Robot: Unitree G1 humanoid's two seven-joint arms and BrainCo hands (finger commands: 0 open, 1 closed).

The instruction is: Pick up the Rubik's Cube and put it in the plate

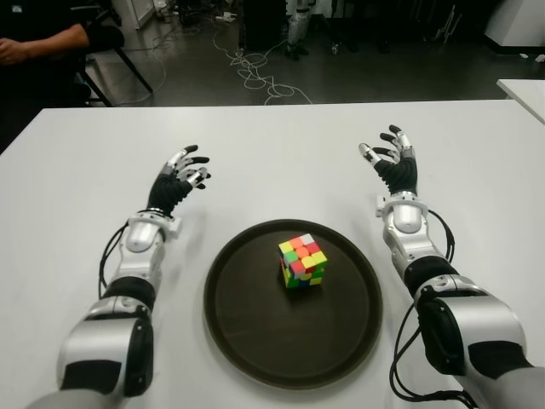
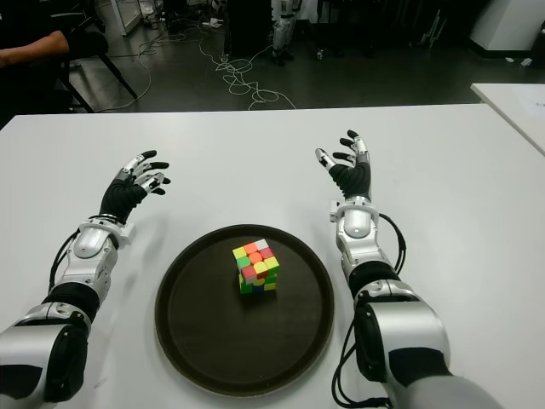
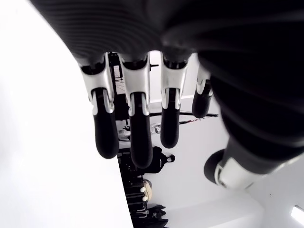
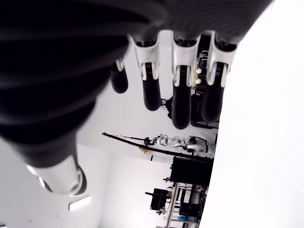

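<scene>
Rubik's Cube sits inside plate, near its centre. Left robot hand left of plate, right robot hand right of it, both released, empty. Placement looks done; no further move needed.

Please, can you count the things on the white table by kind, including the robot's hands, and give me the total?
Rubik's Cube: 1, sitting in the plate
Plate: 1, dark and round
Robot hands: 2, left hand and right hand, both open and holding nothing, either side of the plate
Total: 4
</scene>
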